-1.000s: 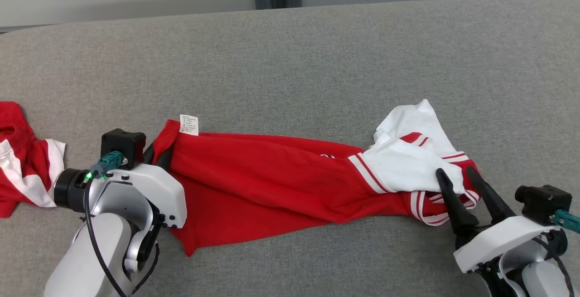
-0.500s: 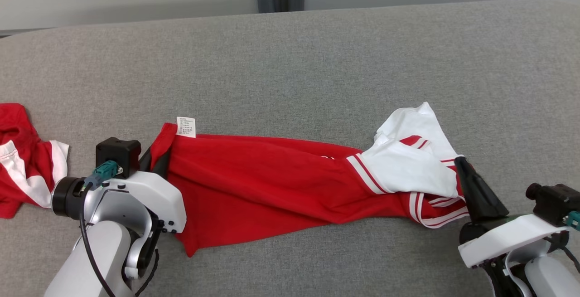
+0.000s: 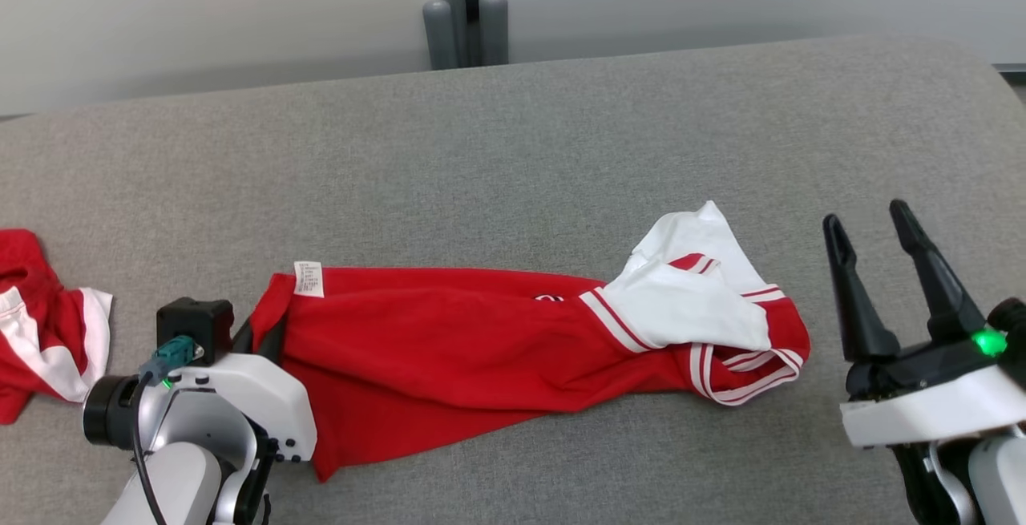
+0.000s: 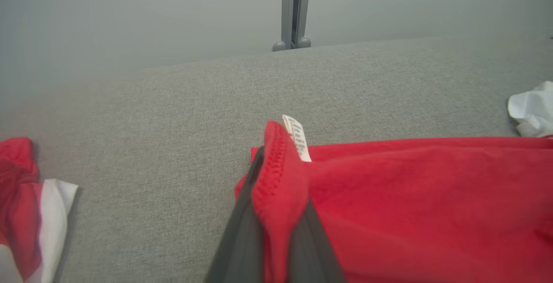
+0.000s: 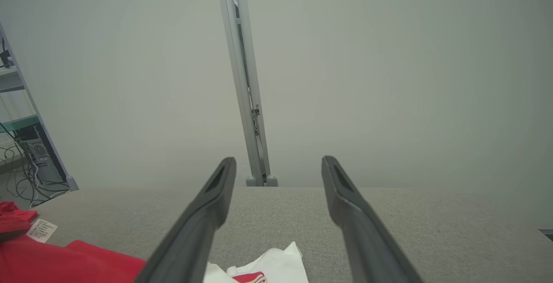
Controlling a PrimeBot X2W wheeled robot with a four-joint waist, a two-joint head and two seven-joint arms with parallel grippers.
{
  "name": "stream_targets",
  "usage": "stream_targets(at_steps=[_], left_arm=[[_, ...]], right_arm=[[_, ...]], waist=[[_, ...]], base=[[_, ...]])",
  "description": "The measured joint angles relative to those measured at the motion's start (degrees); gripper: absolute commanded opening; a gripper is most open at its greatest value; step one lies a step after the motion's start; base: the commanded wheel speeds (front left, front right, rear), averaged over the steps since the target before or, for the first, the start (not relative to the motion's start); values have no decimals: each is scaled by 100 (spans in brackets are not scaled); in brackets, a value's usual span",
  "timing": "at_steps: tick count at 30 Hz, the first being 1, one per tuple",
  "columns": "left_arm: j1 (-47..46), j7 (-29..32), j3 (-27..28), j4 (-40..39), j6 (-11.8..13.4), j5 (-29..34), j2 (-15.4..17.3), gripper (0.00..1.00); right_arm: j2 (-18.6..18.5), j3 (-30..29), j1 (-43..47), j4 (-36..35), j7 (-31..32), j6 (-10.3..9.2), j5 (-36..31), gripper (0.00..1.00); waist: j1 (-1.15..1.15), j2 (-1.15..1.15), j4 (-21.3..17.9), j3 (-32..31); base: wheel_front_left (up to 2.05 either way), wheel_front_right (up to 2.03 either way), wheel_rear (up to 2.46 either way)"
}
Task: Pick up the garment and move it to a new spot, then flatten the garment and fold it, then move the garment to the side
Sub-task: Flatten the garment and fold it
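The red garment point(image 3: 449, 349) lies stretched out lengthwise across the grey cloth-covered table point(image 3: 513, 148), rumpled rather than flat. A white part with red stripes point(image 3: 681, 300) is folded over its right end, and a white care label point(image 3: 309, 278) sits at its left corner. The left hand point(image 3: 258, 331) is clenched on that left corner: in the left wrist view the red hem is pinched between the two dark fingers point(image 4: 242, 240) and stands up just beside the label. The right hand point(image 3: 864, 212) is released, its fingers spread and holding nothing, apart from the garment and to the right of the striped end. A second red and white cloth point(image 3: 40, 341) lies bunched at the table's left edge, well apart from the garment.
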Motion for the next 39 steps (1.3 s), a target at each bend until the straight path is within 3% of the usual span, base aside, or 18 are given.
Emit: stream_targets(at_steps=[14, 39], left_arm=[[481, 10, -24, -54, 111, -131, 19, 0], [554, 58, -126, -153, 196, -168, 58, 0]], right_arm=[[459, -479, 1354, -566, 772, 0, -323, 100], [413, -347, 1292, -481, 1076, 0, -102, 100]], waist=[[0, 0, -158, -326], [0, 0, -116, -360]], base=[[0, 0, 0], [0, 0, 0]])
